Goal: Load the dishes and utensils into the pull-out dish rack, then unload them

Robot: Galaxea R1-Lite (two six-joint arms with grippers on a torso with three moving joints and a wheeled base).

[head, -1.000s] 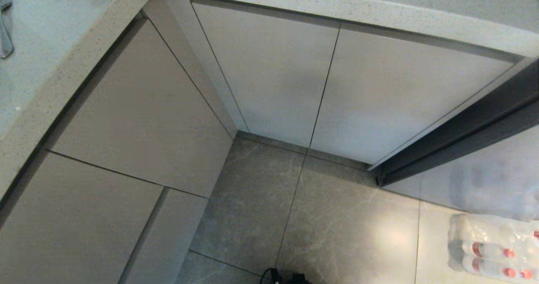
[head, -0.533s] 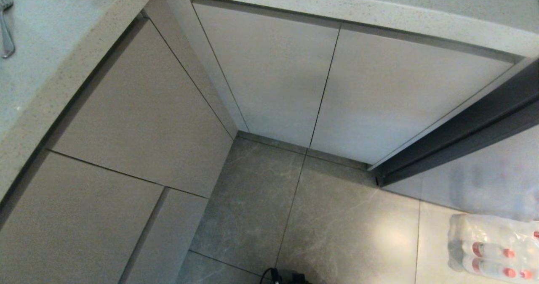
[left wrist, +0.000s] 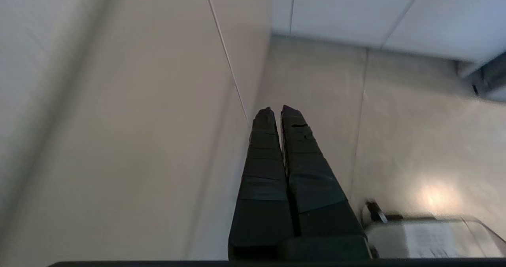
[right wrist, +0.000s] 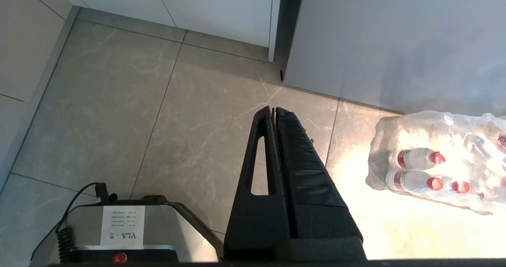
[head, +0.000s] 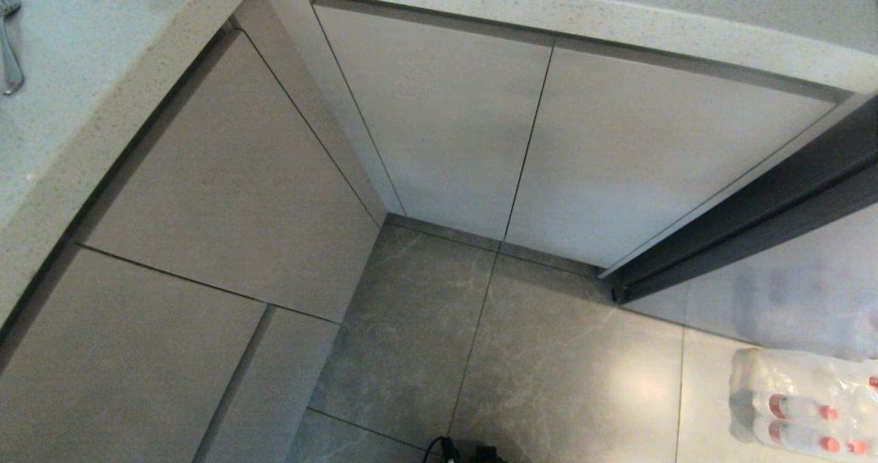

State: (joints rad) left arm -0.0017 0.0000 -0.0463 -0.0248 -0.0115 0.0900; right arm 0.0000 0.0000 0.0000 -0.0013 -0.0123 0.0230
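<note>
head: downward, cabinet corner | wrists: downward, well above floor (right wrist: 118, 101) | shared: floor

Kitchen corner: speckled light stone countertop (head: 562, 17) runs around over flat beige handleless cabinet fronts (head: 439, 127), all closed. Grey marbled floor tiles (head: 549, 381) with a bright glare patch, plus a shrink-wrapped pack of red-capped water bottles (head: 802, 408) at the right.

Speckled matt stone countertop (head: 103, 99) bearing a shiny metal fork (head: 8, 44); smooth matt beige cabinet fronts (head: 226, 188); glossy veined grey floor tiles (head: 549, 367); clear crinkled plastic wrap around bottles (head: 802, 401).
</note>
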